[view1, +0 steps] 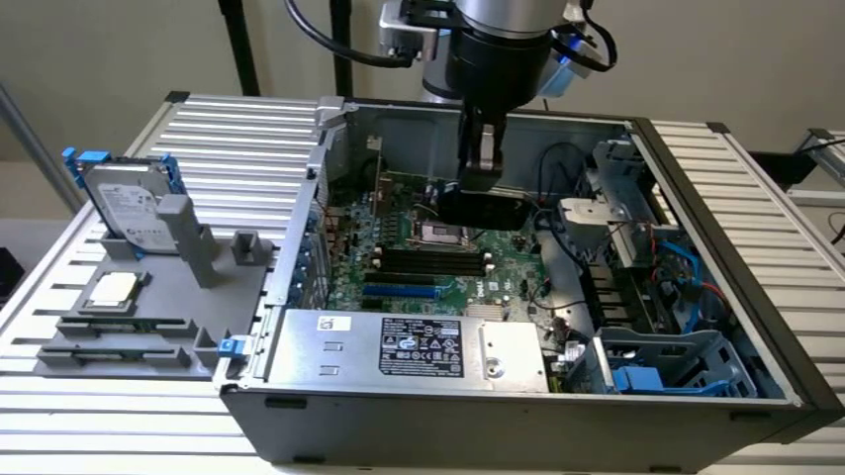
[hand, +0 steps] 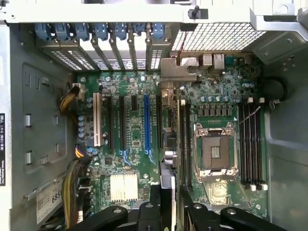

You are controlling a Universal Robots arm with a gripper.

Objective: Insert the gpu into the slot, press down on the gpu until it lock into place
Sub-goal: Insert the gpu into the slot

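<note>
My gripper (view1: 482, 178) hangs inside the open computer case (view1: 779, 386), shut on the gpu (view1: 484, 209), a black card held above the motherboard (view1: 509, 252) near the CPU socket. In the wrist view the gpu (hand: 169, 144) appears edge-on between my fingers (hand: 156, 199), with its metal bracket (hand: 178, 72) toward the case's rear vents. A long blue slot (hand: 147, 122) lies just beside the card's edge, and black slots run parallel to it. The card is clear of the board and sits in no slot. The blue slot (view1: 400, 292) also shows near the power supply.
A silver labelled power-supply box (view1: 410, 346) fills the case's near side. Memory slots (view1: 422, 262) and the CPU socket (hand: 214, 151) lie beside the card. Cable bundles (hand: 72, 183) run along one wall. A hard drive (view1: 129, 208) stands on a grey fixture outside, at the exterior view's left.
</note>
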